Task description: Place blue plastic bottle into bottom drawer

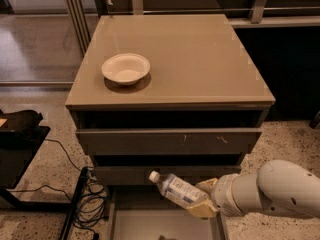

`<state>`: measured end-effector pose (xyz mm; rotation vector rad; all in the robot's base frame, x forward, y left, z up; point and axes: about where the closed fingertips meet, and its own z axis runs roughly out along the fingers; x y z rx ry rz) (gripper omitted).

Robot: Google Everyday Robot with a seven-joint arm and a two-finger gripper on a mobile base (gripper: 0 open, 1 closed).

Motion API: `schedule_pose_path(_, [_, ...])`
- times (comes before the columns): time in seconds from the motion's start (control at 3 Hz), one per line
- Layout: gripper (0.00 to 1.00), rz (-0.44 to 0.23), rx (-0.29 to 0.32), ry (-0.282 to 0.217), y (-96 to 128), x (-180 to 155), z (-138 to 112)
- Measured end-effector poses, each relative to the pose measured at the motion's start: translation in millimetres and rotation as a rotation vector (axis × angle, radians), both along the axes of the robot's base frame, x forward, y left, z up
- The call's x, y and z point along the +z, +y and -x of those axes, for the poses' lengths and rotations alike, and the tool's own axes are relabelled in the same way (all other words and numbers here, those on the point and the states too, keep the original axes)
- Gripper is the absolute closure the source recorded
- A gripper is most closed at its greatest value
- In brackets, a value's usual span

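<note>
The blue plastic bottle [176, 189] is clear with a white cap and a pale blue-white label. It lies tilted, cap to the upper left, in my gripper [202, 204], which is shut on its base end. My white arm [272, 190] comes in from the lower right. The bottle hangs in front of the middle drawer, just above the open bottom drawer [162, 225], whose flat grey floor shows at the bottom edge of the view. The taupe-grey cabinet [200, 59] fills the middle of the view.
A white bowl [125, 68] sits on the cabinet top at the left. The top drawer [167, 141] is slightly out. Black cables [90, 201] and a black stand [17, 144] lie on the speckled floor at the left. A dark wall and rails stand behind.
</note>
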<state>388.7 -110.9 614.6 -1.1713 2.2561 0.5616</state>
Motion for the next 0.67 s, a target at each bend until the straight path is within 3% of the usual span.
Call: schedule_pose_path(0.67, [1.0,0.007,-0.002,0.014,7.1,-16.3,-2.0])
